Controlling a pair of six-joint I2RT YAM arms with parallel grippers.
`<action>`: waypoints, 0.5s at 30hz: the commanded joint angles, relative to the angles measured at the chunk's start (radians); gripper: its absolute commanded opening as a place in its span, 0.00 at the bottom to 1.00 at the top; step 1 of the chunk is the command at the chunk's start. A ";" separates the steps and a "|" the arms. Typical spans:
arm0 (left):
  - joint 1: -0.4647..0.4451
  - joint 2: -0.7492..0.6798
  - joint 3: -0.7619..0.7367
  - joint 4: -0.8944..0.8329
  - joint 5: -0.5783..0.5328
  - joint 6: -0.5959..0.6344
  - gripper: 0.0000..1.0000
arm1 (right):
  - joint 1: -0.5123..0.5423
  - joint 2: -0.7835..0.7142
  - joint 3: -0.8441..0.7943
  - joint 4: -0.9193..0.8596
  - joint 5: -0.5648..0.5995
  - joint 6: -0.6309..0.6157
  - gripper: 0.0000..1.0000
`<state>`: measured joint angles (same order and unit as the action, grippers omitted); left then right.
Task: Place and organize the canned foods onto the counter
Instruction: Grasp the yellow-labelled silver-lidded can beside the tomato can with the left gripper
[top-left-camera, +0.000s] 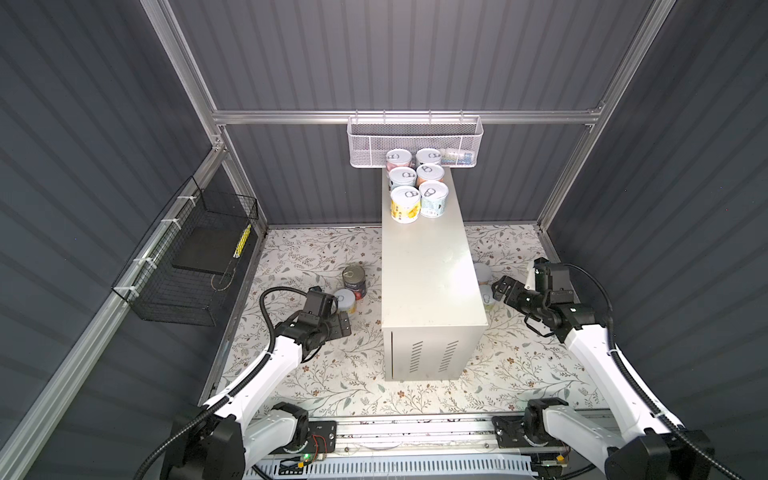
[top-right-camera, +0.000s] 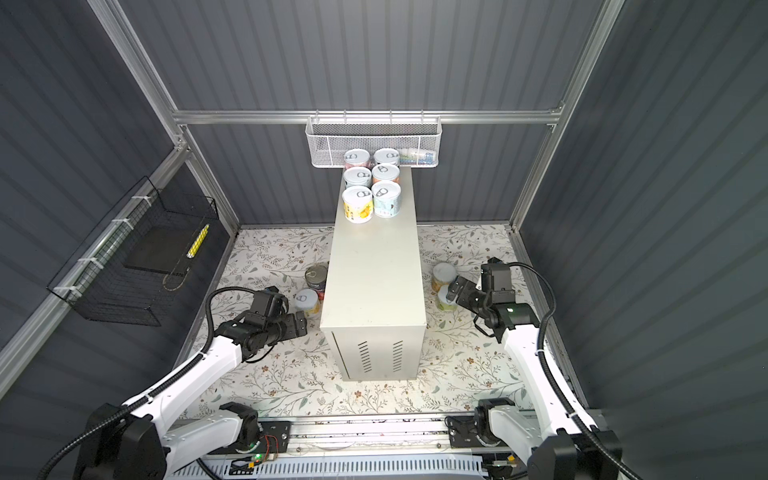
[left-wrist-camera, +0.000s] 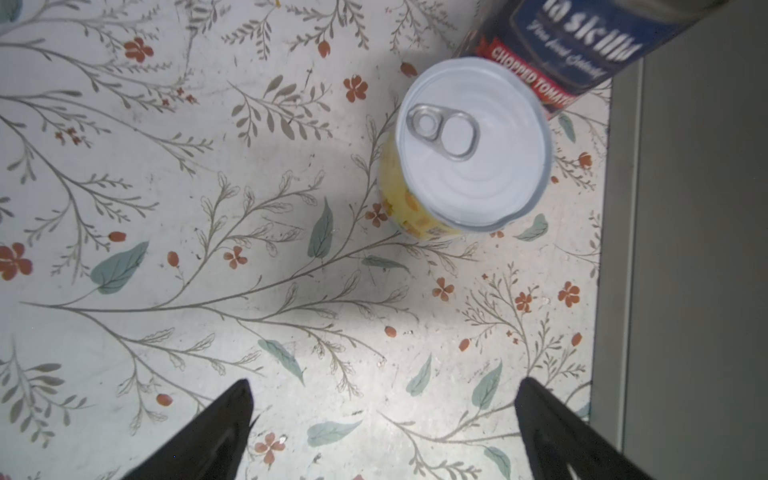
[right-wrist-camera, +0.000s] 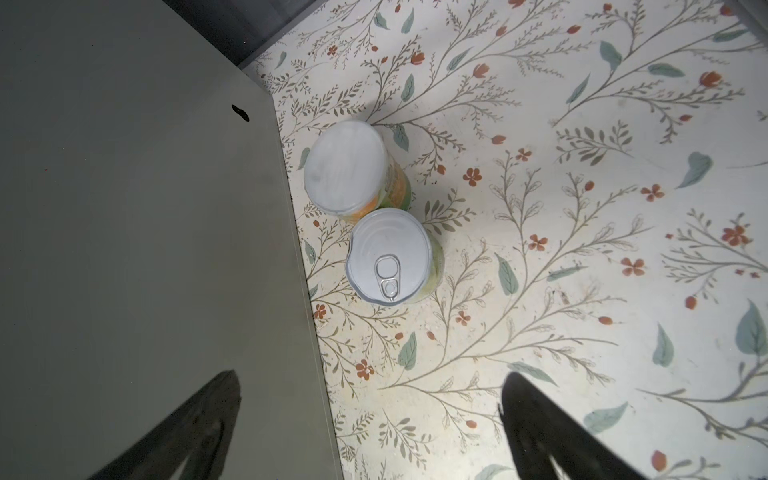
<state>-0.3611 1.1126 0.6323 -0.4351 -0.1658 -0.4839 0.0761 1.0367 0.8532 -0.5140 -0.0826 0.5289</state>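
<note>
Wide open and empty, my left tool (left-wrist-camera: 386, 386) hangs near a yellow tin (left-wrist-camera: 469, 145), my right tool (right-wrist-camera: 372, 376) equally open near a green tin (right-wrist-camera: 390, 253), while six tins (top-left-camera: 405, 199) stand on the bench (top-left-camera: 428, 270).

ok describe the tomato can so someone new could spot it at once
Find the tall cream cabinet on the floral tabletop. In both top views two cans stand left of it. The tomato can is the one nearer the back wall: taller than the yellow tin beside it, with a dark-blue label.
</note>
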 joint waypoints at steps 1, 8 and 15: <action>-0.007 0.029 -0.024 0.103 -0.024 -0.029 0.99 | 0.004 -0.004 -0.020 0.018 -0.017 0.018 0.99; -0.007 0.097 -0.019 0.222 -0.048 -0.015 1.00 | 0.005 0.022 -0.015 0.047 -0.033 0.021 0.99; -0.007 0.201 0.012 0.364 -0.066 0.050 0.99 | 0.005 0.022 -0.004 0.066 -0.061 0.017 0.99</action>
<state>-0.3611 1.2964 0.6155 -0.1654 -0.2119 -0.4751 0.0765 1.0576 0.8371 -0.4652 -0.1226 0.5426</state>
